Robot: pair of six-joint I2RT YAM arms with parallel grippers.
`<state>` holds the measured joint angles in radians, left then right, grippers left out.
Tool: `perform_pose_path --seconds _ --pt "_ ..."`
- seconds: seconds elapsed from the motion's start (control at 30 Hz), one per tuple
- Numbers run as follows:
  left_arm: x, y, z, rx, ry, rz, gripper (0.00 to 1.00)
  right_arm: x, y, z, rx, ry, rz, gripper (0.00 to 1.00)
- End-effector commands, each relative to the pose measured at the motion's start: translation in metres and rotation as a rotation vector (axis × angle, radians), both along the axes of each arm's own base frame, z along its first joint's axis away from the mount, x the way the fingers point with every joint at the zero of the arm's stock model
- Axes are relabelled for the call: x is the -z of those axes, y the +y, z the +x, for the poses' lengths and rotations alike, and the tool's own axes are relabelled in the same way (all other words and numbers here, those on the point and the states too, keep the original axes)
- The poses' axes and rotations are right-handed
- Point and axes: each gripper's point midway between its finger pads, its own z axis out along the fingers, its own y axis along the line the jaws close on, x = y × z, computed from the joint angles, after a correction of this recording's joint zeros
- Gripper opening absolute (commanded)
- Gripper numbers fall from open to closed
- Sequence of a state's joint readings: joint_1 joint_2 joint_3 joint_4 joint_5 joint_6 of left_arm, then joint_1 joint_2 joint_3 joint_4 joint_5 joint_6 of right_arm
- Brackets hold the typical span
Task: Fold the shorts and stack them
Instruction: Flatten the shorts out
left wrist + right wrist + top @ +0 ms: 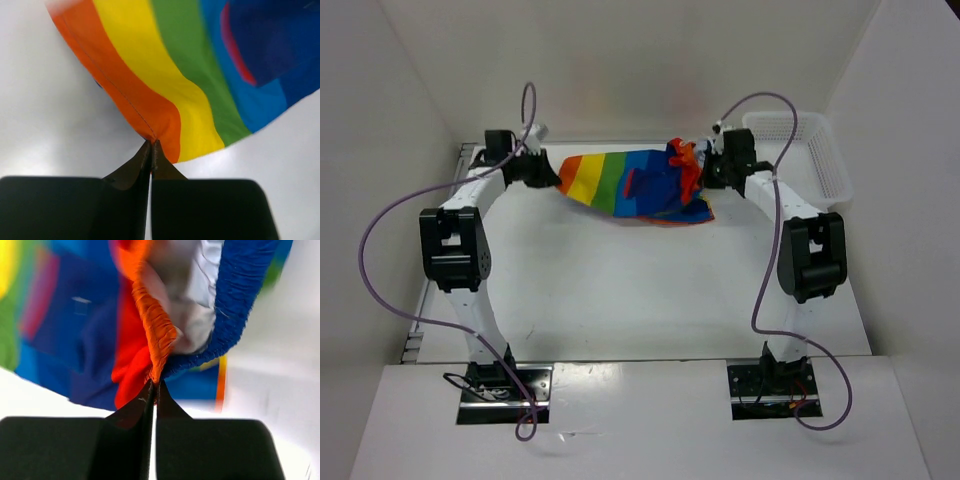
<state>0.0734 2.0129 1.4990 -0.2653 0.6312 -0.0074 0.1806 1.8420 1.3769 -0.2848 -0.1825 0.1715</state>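
The rainbow-striped shorts point(630, 185) hang stretched between my two grippers above the far part of the white table. My left gripper point(552, 177) is shut on the orange leg hem; in the left wrist view the jaws point(151, 145) pinch the orange edge of the shorts point(200, 75). My right gripper point(702, 175) is shut on the waistband; in the right wrist view point(154, 382) it pinches the orange gathered elastic of the shorts point(90, 330), with the blue waistband curling beside it. The blue pocket faces up near the middle-right.
A white plastic basket point(817, 160) stands at the far right beside the right arm. White walls close in the table point(640, 290) on left, back and right. Purple cables loop from both arms.
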Motion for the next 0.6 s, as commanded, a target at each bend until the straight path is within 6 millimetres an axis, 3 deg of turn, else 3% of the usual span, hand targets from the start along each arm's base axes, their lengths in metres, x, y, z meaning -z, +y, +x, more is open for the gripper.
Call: perform_pose_path --seconds 0.0,0.03,0.07,0.1,0.13,0.17,0.2,0.23,0.27,0.33,0.37,0.4,0.43,0.47,0.5,0.53,0.57 --pt "-0.139 0.024 0.054 0.003 -0.389 0.004 0.0 -0.13 0.016 0.071 -0.011 -0.341 0.099 0.0" --pt "-0.169 0.031 0.056 -0.008 -0.45 0.015 0.0 -0.178 0.021 0.087 -0.015 -0.433 0.129 0.0" --pt "-0.215 0.039 0.06 -0.019 -0.546 0.032 0.0 -0.204 0.022 0.092 -0.016 -0.483 0.138 0.0" --pt "-0.242 0.059 0.06 -0.053 -0.604 0.051 0.0 -0.23 0.023 0.096 -0.018 -0.536 0.147 0.0" --pt "-0.275 0.07 0.054 -0.072 -0.673 0.069 0.0 -0.286 0.023 0.096 -0.021 -0.649 0.166 0.0" --pt "-0.297 0.078 0.047 -0.08 -0.714 0.078 0.0 -0.311 0.022 0.092 -0.022 -0.695 0.174 0.0" --pt "-0.329 0.099 0.038 -0.112 -0.783 0.105 0.0 -0.354 0.021 0.084 -0.025 -0.788 0.189 0.0" --pt "-0.358 0.104 0.022 -0.118 -0.842 0.122 0.0 -0.369 0.021 0.078 -0.034 -0.814 0.197 0.0" --pt "-0.375 0.111 0.012 -0.127 -0.878 0.137 0.0 -0.391 0.019 0.068 -0.038 -0.862 0.196 0.0" --pt "-0.414 0.126 -0.022 -0.148 -0.959 0.176 0.0 -0.42 0.018 0.049 -0.057 -0.918 0.197 0.0" --pt "-0.425 0.128 -0.035 -0.153 -0.974 0.186 0.0 -0.439 0.016 0.028 -0.07 -0.947 0.204 0.0" --pt "-0.443 0.128 -0.057 -0.169 -1.003 0.207 0.0 -0.43 0.017 0.022 -0.087 -0.922 0.195 0.0" --pt "-0.443 0.123 -0.068 -0.172 -0.976 0.198 0.0 -0.429 0.021 0.012 -0.122 -0.915 0.204 0.0" --pt "-0.447 0.118 -0.079 -0.172 -0.973 0.197 0.0 -0.446 0.02 -0.015 -0.143 -0.941 0.212 0.0" --pt "-0.45 0.116 -0.088 -0.183 -0.969 0.2 0.0 -0.425 0.022 -0.018 -0.158 -0.89 0.212 0.0" --pt "-0.464 0.109 -0.111 -0.188 -1.003 0.216 0.0 -0.424 0.022 -0.028 -0.17 -0.885 0.215 0.0" --pt "-0.465 0.103 -0.12 -0.176 -1.005 0.212 0.0 -0.437 0.023 -0.053 -0.205 -0.913 0.227 0.0"
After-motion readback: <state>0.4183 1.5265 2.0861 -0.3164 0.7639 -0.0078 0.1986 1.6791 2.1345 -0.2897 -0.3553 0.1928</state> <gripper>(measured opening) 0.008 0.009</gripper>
